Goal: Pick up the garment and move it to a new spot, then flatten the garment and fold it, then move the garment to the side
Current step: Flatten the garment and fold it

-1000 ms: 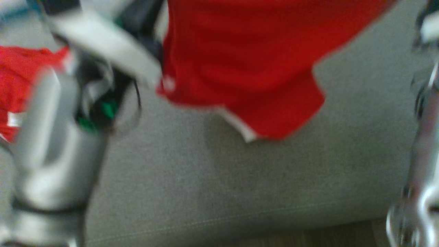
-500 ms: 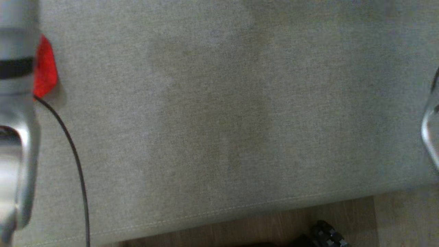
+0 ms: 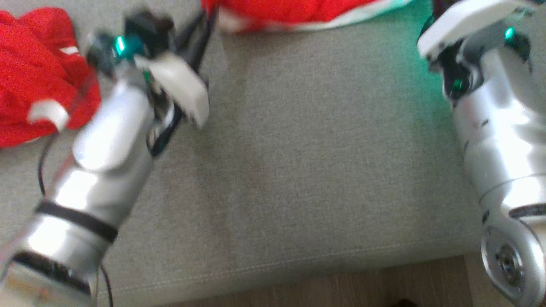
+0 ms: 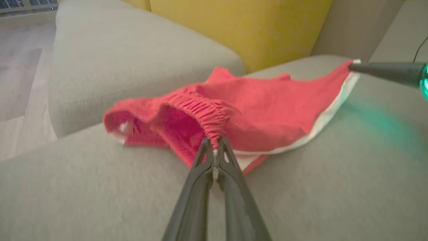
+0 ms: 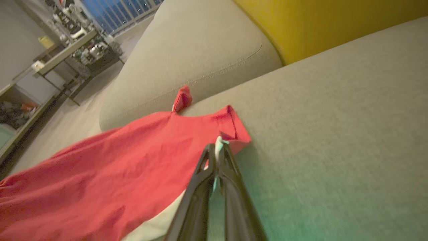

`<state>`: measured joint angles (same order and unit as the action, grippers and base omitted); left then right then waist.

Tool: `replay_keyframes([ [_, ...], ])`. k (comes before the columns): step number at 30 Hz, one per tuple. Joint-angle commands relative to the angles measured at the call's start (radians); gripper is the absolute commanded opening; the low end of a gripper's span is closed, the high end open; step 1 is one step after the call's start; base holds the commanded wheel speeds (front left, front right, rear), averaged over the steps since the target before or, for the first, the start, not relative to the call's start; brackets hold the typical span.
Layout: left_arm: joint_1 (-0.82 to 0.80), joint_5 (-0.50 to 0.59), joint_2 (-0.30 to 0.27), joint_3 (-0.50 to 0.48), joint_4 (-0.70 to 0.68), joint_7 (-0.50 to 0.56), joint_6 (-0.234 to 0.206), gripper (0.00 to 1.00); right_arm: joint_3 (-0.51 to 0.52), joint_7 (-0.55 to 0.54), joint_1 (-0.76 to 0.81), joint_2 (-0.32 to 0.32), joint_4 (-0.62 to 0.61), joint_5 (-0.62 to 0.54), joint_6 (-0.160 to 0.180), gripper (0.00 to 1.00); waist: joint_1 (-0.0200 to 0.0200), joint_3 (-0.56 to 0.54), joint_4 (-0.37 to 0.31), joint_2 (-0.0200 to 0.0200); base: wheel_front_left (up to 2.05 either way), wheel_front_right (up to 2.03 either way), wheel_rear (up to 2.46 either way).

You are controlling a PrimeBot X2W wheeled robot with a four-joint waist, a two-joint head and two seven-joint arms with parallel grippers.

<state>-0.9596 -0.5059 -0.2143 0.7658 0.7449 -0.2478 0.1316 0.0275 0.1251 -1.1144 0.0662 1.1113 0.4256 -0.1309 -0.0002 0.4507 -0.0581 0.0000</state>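
1. Floor [image 3: 341, 290] in wood shows as a thin strip at the near edge of the head view, just below the front seam of the grey sofa seat [image 3: 298, 149].
2. My left forearm [image 3: 106, 149] and my right forearm [image 3: 499, 128] reach up over that seat from either side, both blurred, with bare grey fabric between them.
3. My left end effector [image 4: 215, 142] is pinched narrow, its two fingers closed on the gathered elastic waistband [image 4: 204, 108] of the garment [image 4: 267, 107].
4. The garment is red with a white trim [image 4: 329, 113] along one edge. It lies spread on the sofa seat towards the back, stretched between my two grips.
5. My right end effector [image 5: 219, 147] is also closed tight, clamped on the white-trimmed edge near a corner of the garment. From the left wrist it appears as a dark tip at the cloth's far corner.
6. A heap of red cloth [image 3: 38, 72] sits on the seat to the left of my left arm. It does not belong to the same garment.
7. Beyond the garment rises the grey armrest [image 4: 127, 57], with a yellow cushion [image 4: 240, 26] beside it against the sofa back.
8. Farthest off, in the right wrist view, shelving [image 5: 67, 47] stands on the room's floor, too blurred to read.
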Motion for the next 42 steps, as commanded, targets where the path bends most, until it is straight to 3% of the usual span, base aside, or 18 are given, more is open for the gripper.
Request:
replay_keyframes([
  [1, -0.005, 0.003, -0.043, -0.006, -0.017, -0.008, -0.001, 0.0, -0.022, -0.007, 0.006, -0.002, -0.019, -0.01, 0.0, 0.0, 0.0002, -0.044, 0.001, 0.0, 0.0, 0.0, 0.0],
  [9, 0.145, 0.022, -0.041, 0.05, -0.005, -0.012, -0.022, 0.0, -0.117, -0.028, 0.123, 0.082, -0.003, -0.063, 0.0, 0.0, 0.0002, -0.145, 0.018, 0.0, 0.0, 0.0, 0.0],
  [21, 0.319, 0.004, -0.021, 0.047, -0.057, -0.014, -0.03, 0.0, -0.231, -0.198, 0.282, 0.157, -0.09, 0.006, 0.0, 0.0, 0.0002, -0.267, 0.021, 0.0, 0.0, 0.0, 0.0],
  [28, 0.431, 0.011, -0.028, 0.072, -0.11, -0.014, -0.028, 0.0, -0.308, -0.377, 0.403, 0.243, -0.202, 0.085, 0.0, 0.0, 0.0002, -0.35, 0.023, 0.0, 0.0, 0.0, 0.0],
  [35, 0.55, -0.038, -0.049, 0.115, -0.178, -0.002, -0.012, 0.0, -0.374, -0.625, 0.552, 0.377, -0.404, 0.213, 0.0, 0.0, 0.0002, -0.417, 0.023, 0.0, 0.0, 0.0, 0.0],
  [42, 0.656, -0.137, -0.085, 0.163, -0.286, 0.069, -0.003, 0.0, -0.342, -0.864, 0.704, 0.51, -0.617, 0.308, 0.0, 0.0, 0.0002, -0.46, 0.027, 0.0, 0.0, 0.0, 0.0],
])
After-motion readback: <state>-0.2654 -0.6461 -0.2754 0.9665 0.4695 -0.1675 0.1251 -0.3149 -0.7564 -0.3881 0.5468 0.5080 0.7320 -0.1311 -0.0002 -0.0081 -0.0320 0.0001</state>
